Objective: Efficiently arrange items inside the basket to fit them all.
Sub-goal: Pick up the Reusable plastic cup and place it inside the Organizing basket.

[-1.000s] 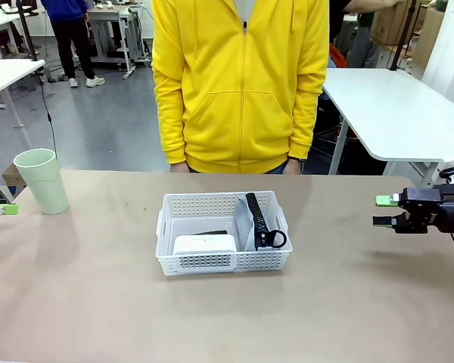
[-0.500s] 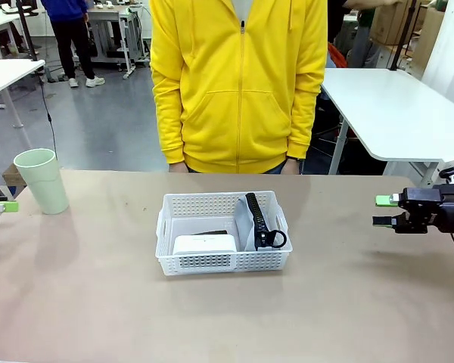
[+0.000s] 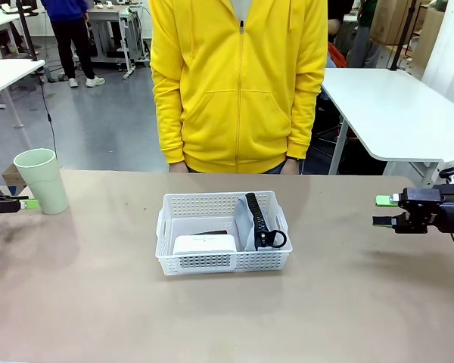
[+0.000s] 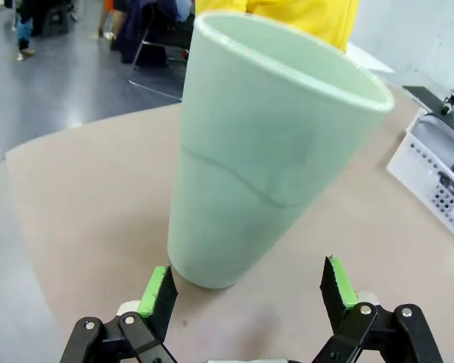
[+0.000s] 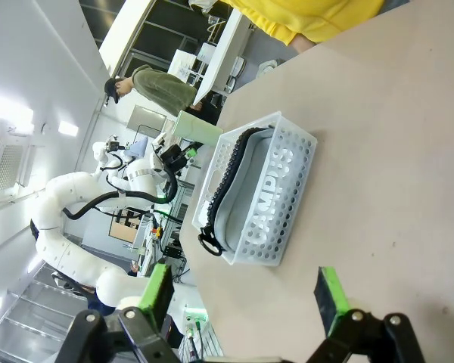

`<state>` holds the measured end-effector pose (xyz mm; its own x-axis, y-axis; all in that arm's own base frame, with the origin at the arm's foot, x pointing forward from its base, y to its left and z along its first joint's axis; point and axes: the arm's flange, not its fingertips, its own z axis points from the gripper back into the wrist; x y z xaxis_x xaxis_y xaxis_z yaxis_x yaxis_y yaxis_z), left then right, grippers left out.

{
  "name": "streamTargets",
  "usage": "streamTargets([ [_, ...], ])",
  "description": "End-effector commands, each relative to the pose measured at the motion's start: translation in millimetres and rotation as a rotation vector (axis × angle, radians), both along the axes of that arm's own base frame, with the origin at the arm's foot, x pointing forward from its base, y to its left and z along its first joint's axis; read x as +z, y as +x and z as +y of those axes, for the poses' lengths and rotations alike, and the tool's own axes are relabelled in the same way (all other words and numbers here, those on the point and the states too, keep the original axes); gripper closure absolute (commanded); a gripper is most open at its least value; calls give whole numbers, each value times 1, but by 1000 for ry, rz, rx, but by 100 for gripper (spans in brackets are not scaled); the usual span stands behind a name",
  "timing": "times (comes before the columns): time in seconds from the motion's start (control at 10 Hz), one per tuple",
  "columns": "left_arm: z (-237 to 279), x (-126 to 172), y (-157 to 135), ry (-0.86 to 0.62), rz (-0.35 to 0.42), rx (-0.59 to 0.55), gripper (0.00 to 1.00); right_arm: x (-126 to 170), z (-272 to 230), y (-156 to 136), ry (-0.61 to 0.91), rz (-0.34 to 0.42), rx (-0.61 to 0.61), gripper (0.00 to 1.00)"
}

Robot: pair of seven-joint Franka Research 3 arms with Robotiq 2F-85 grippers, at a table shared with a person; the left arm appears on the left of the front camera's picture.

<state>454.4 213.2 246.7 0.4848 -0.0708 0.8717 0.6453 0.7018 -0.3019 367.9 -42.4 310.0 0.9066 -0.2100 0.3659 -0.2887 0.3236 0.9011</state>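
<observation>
The white basket [image 3: 266,262] sits mid-table. Inside it, the grey pouch [image 3: 244,224] stands on edge at the right, black zipper up. The small white box [image 3: 204,243] lies at the front left, with a dark sliver of the stapler [image 3: 210,233] behind it. The pale green cup [image 3: 42,180] stands upright at the far left. My left gripper [image 3: 26,203] is level with the cup's base, open, its pads [image 4: 157,286] just short of the cup [image 4: 265,144]. My right gripper [image 3: 381,211] hangs open and empty, well right of the basket [image 5: 276,197].
A person in a yellow hoodie [image 3: 238,83] stands at the far edge behind the basket, hands partly in sight. A white table [image 3: 393,106] stands beyond at the right. Bare tabletop lies between the cup and the basket and along the front.
My left gripper has moved right, toward the cup's base. The right gripper, the basket and its contents have stayed put.
</observation>
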Motion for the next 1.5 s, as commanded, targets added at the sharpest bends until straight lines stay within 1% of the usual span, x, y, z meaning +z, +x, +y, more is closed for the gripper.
streamTargets([
  [0.0, 1, -5, 3, 39, -28, -53, 0, 3, -2, -2, -3, 0, 10, 0],
  [0.1, -1, -8, 4, 38, -49, -74, 0, 3, -2, -2, -3, 0, 10, 0],
  [0.3, -4, -14, 9, 52, -85, -78, 0, 3, -2, -2, -3, 0, 10, 0],
  [0.5, -9, -18, 12, 44, -141, -116, 0, 3, -2, -2, -3, 0, 10, 0],
  [0.7, -16, -23, 14, 66, -249, -88, 0, 3, -2, -2, -3, 0, 10, 0],
  [0.8, -18, -26, 15, 81, -288, -100, 0, 3, -2, -2, -3, 0, 10, 0],
  [1.0, -23, -28, 14, 93, -310, -109, 0, 3, -2, -2, -3, 0, 10, 0],
  [1.3, -30, -29, 16, 88, -387, -85, 0, 3, -2, -2, -3, 0, 10, 0],
  [1.4, -33, -30, 18, 81, -399, -79, 0, 3, -2, -2, -3, 0, 10, 0],
])
